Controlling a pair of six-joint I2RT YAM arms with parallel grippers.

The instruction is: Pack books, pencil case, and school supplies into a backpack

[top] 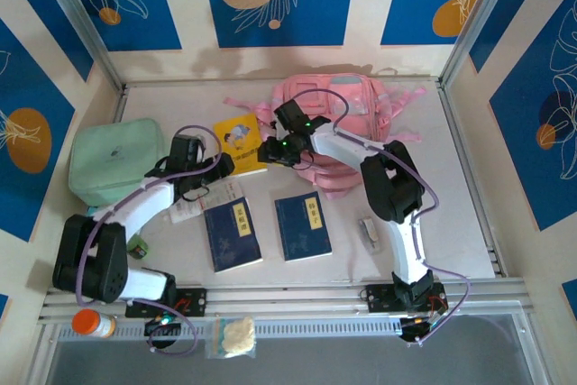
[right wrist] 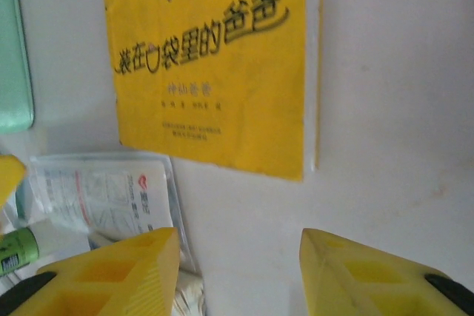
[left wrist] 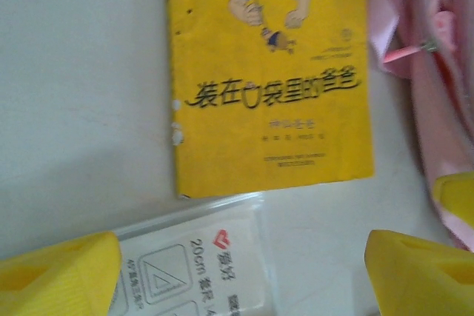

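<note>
A yellow book [top: 240, 140] with a cartoon cover lies flat beside the pink backpack [top: 338, 119]. Two navy books [top: 233, 233] [top: 303, 225] lie nearer the front. A ruler set in a flat translucent pouch with a printed insert, lies just below the yellow book [left wrist: 270, 86]. My left gripper [left wrist: 244, 279] hangs open over the pouch's top edge, holding nothing. My right gripper [right wrist: 241, 271] is open above bare table below the yellow book [right wrist: 211, 57], with the pouch [right wrist: 104, 197] to its left. In the top view the grippers [top: 216, 167] [top: 269, 152] flank the yellow book's near edge. A small grey-white supply item [top: 368, 230] lies at the right.
A mint-green zip case [top: 113, 164] sits at the left. A green stick [right wrist: 15, 249] lies by the pouch. An orange-capped bottle [top: 90, 324] and a small bag [top: 232, 335] rest on the front rail. Pink backpack fabric [left wrist: 444, 86] lies close to the right of my left gripper.
</note>
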